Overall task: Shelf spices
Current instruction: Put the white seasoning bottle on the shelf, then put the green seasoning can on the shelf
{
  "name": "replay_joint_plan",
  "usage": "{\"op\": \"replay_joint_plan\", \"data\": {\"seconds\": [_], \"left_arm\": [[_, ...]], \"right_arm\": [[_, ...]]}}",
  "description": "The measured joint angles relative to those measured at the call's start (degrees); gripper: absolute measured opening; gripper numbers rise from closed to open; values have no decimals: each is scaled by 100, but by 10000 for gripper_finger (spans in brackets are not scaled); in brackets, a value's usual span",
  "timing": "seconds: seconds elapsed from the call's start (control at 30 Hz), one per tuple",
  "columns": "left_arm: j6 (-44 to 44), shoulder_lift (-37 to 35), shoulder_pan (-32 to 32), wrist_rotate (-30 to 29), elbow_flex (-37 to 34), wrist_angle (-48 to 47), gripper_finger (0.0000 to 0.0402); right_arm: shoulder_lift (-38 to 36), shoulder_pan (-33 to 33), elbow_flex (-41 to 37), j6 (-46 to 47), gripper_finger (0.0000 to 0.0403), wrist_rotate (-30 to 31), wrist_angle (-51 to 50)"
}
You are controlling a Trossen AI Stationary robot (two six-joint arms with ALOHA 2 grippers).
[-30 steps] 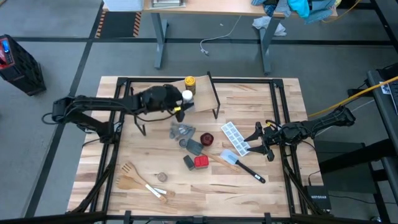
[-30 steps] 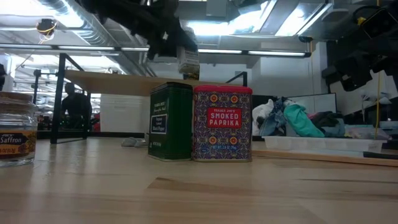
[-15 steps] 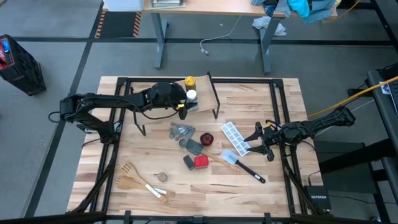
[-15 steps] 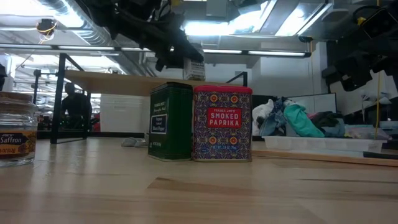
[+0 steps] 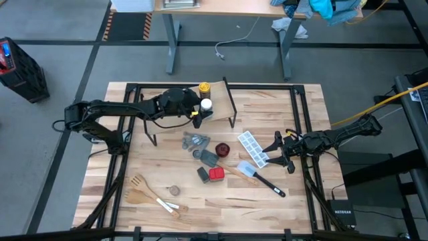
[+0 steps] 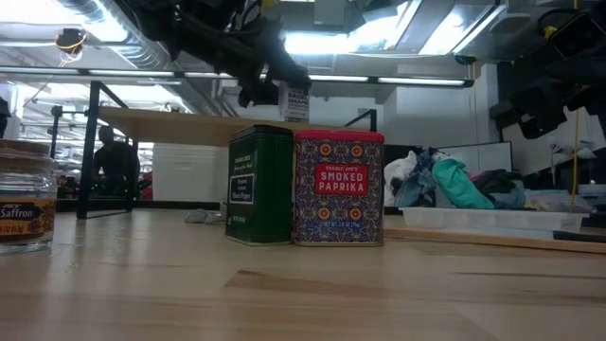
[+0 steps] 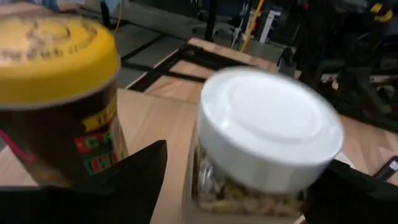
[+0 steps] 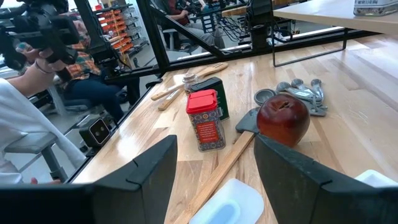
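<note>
White-capped jar (image 5: 206, 104) now sits on the shelf (image 5: 221, 100) just beside the yellow-capped jar (image 5: 204, 88), and my left fingers (image 5: 194, 115) stand spread either side of it, gripping nothing as far as I can tell. Risk is clipping either jar on the way out and tipping it off the plank. Red tin (image 5: 216, 174), dark tin (image 5: 203, 175) and tiny jar (image 5: 174, 190) wait around 6 o'clock on the bench (image 5: 267, 201); right fingers (image 5: 280, 152) idle partly open and empty at 3.

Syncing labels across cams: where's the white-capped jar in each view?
High: white-capped jar on the shelf, beside the yellow-capped jar.
Low: label shows above the shelf edge, at the left tool.
Left wrist: fills the centre.
Right wrist: far corner, only part shows.
Shared landmark: the shelf.
</note>
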Motion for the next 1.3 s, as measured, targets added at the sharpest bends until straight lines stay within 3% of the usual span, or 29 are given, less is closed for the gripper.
{"op": "replay_joint_plan", "data": {"seconds": [1.0, 1.3], "left_arm": [[-262, -38, 0, 0, -4, 1703, 308], [-229, -702, -30, -2, -4, 1276, 308]], "right_arm": [[0, -2, 1, 0, 221, 0, 0], [2, 0, 2, 0, 221, 0, 0]]}}
